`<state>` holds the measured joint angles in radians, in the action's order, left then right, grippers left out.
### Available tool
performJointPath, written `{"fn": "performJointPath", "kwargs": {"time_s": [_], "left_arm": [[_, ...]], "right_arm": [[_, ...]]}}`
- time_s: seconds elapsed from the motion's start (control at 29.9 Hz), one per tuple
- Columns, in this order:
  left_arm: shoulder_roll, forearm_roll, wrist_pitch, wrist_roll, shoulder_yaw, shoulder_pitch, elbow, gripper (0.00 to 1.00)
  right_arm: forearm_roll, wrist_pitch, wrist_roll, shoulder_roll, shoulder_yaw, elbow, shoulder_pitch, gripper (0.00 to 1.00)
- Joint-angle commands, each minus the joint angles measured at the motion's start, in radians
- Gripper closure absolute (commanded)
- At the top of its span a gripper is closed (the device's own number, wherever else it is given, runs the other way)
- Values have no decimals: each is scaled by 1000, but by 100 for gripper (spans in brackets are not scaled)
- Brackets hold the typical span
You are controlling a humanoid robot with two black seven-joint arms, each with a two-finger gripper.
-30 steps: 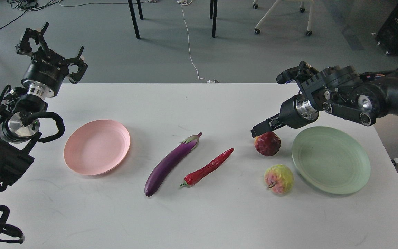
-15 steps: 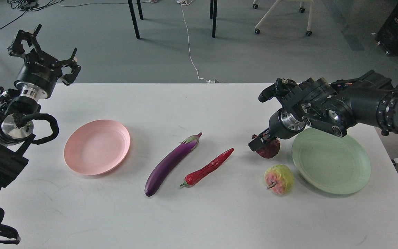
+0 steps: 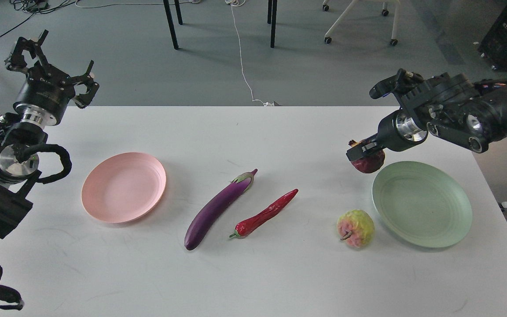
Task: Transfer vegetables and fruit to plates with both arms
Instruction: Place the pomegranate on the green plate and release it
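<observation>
A: In the head view, where is the dark red faceted pomegranate [image 3: 369, 161]?

B: It hangs clear of the white bench [image 3: 253, 273], clamped in the right arm's black claw-like gripper [image 3: 361, 150]. The gripper's fingers close on the top of the fruit, and the fruit sits just beyond the far-left rim of the round pale mint green plate [image 3: 421, 203], not over its middle.

A: And the left arm's black gripper [image 3: 49, 66]?

B: It is raised over the far-left corner of the bench, pointing up and away, with its fingers spread apart and nothing between them. It is well apart from every item on the bench.

A: What lies on the bench?

B: The round pale pink plate [image 3: 123, 187] sits at the left with nothing on it. Right of it lies the long glossy purple eggplant [image 3: 217, 207], diagonal, its pale cap toward the far side. Just beside the eggplant, nearly parallel, lies the slimmer glossy red chili pepper [image 3: 264, 215], its green stem at the near end. The two are near each other but not touching.

A: And the other fruit?

B: The bumpy yellow-green and pink fruit [image 3: 355, 227] with a brown stem rests on the bench just left of the mint green plate's near-left rim, close to it but outside it. That plate is also bare.
</observation>
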<state>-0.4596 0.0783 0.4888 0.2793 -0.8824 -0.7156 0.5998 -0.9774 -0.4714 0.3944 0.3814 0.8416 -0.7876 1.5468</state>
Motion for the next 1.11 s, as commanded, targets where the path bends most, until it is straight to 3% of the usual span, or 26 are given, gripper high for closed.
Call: {"fn": "performJointPath", "kwargs": {"time_s": [0.0, 0.13, 0.3, 0.54, 0.67, 0.87, 1.07], "left_arm": [[1, 0, 0, 0, 0, -1, 2, 2], [7, 0, 0, 0, 0, 1, 2, 2], [13, 0, 0, 0, 0, 1, 3, 2], [12, -2, 0, -5, 6, -7, 2, 2], [6, -2, 0, -6, 8, -10, 0, 2], [6, -2, 0, -6, 7, -12, 0, 2], [6, -2, 0, -5, 8, -12, 2, 2]], "right_arm": [[-30, -1, 0, 124, 4, -62, -2, 48], [-130, 5, 1, 218, -10, -53, -77, 41], [-136, 37, 0, 235, -12, -42, -112, 38], [-144, 36, -8, 221, 1, -27, -137, 11], [-141, 37, -8, 211, -1, -25, -132, 3], [-138, 39, -6, 197, -10, -44, -62, 2], [-130, 33, -2, 133, -47, -217, 59, 2]]}}
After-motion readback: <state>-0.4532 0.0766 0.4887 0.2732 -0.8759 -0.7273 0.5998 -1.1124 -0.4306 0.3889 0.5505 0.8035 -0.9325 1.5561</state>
